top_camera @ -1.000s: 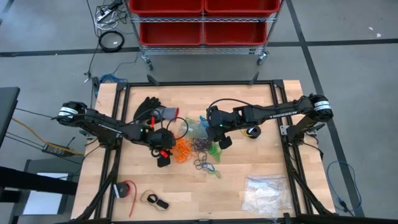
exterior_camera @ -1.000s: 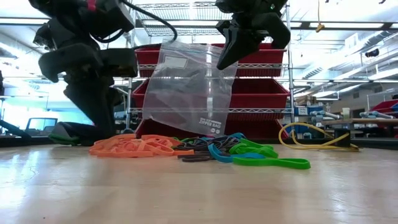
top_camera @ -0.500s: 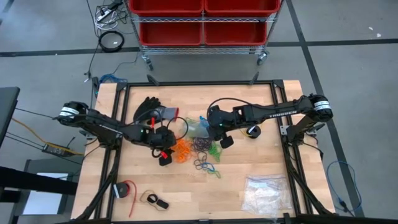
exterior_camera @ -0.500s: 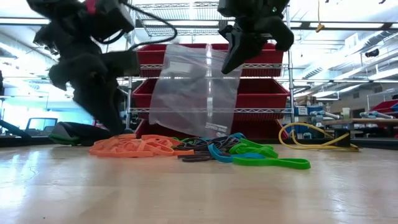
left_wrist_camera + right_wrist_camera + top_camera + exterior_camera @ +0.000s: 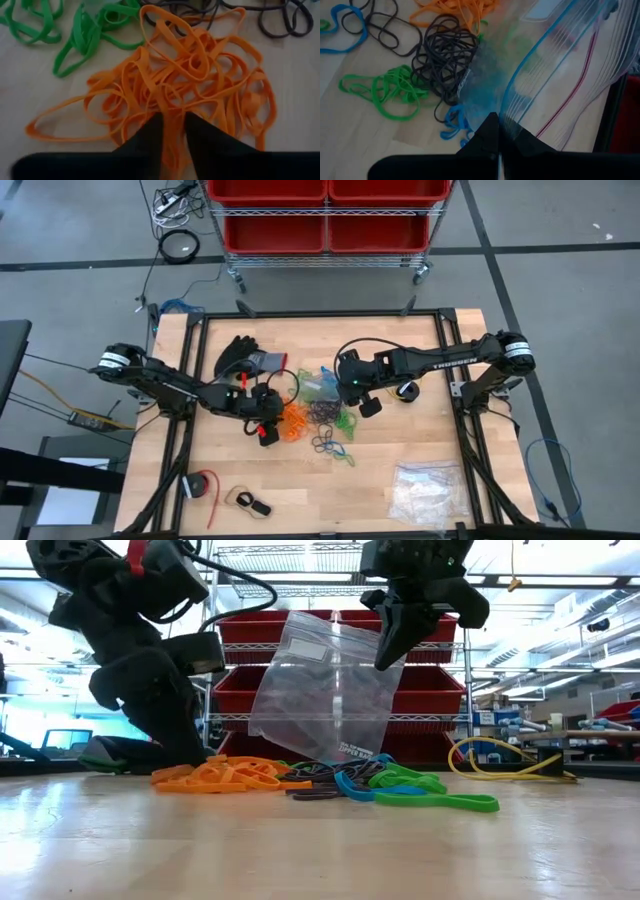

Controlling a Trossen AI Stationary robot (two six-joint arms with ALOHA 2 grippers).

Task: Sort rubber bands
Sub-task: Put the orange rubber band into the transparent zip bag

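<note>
Take the pile of bands [image 5: 322,420] as your landmark: it lies at the middle of the counter [image 5: 400,450], orange loops on its left, black ones at its centre, green and blue on its right and near side.

Left claw [image 5: 173,131]: you have it down at the left edge of the pile, its two dark fingers [image 5: 145,142] drawn close on a few strands of the orange bands [image 5: 200,85]. In the left wrist view the strands run through the narrow gap between the fingers. In the low view the orange heap [image 5: 225,776] lies flat on the wood beside that arm.

Right claw [image 5: 498,131]: you have it above the far right of the pile, pressed together on the edge of a clear zip bag [image 5: 325,685]. The bag hangs from the claw, tilted, its lower corner just over the black bands [image 5: 445,62] and blue ones [image 5: 452,122]. Some green bands [image 5: 387,90] lie beside the black cluster, others show through the bag.

Room around the pile: the near half of the counter is mostly bare wood. A second clear bag [image 5: 427,490] of whitish pieces lies well right and toward you, near the counter's front right corner. A red roll [image 5: 203,485] and a small dark item [image 5: 252,504] sit well left and toward you. A black glove [image 5: 238,357] lies just beyond the pile's left side, near the left arm. Beyond the counter's far edge stands a rack of red bins [image 5: 325,215].
</note>
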